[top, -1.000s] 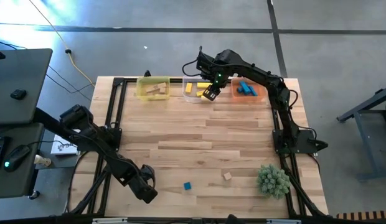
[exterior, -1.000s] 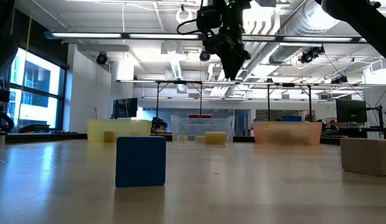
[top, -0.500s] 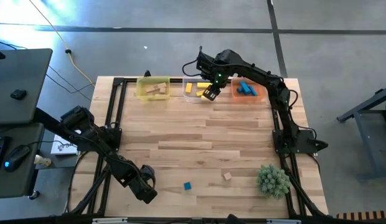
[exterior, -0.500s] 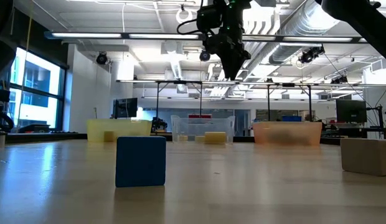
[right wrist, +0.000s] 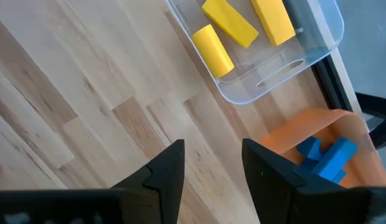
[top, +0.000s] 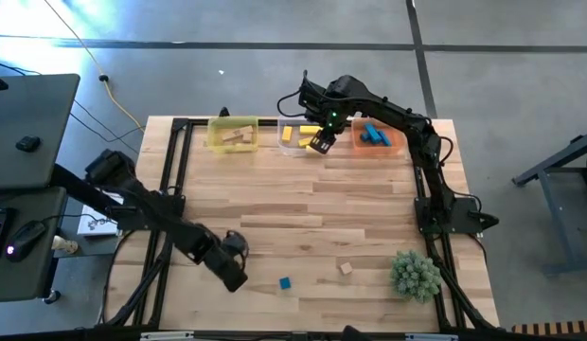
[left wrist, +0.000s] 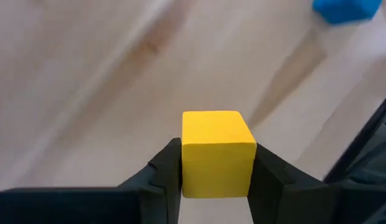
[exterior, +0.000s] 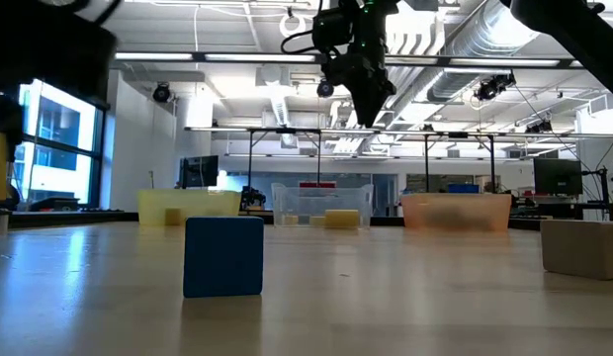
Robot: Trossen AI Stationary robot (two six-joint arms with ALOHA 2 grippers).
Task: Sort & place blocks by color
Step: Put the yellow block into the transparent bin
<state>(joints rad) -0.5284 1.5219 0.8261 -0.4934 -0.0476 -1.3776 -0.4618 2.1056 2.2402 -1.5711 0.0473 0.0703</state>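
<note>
high view shows the left gripper [top: 235,275] low over the desk [top: 303,213], near the near edge and toward the left corner. in the left wrist view its fingers [left wrist: 165,168] are pinching a yellow cube [left wrist: 218,152] from both sides, above the bare wood, and the blue cube [left wrist: 347,9] lies a little farther on. on the desk the blue cube [top: 285,283] sits near the near edge, just beside the left gripper, and a tan cube [top: 346,269] lies near it, toward the right edge. the green spiky ball [top: 415,275] rests by the near right corner.

three tubs stand in a row along the far edge. the yellow tub [top: 233,134] holds tan blocks [top: 239,135], the clear tub [top: 295,135] in the middle holds yellow blocks [top: 292,134], and the orange tub [top: 374,138] holds blue blocks [top: 372,134].

the right gripper [top: 319,143] hangs above the desk at the near side of the clear tub, between it and the orange tub. in the right wrist view its fingers [right wrist: 167,171] are spread apart with nothing between them, and the yellow blocks [right wrist: 233,25] and blue blocks [right wrist: 327,155] are seen in their tubs beyond. in the low view the right gripper [exterior: 364,94] is high over the row of tubs, and the blue cube [exterior: 223,256] stands in front.
</note>
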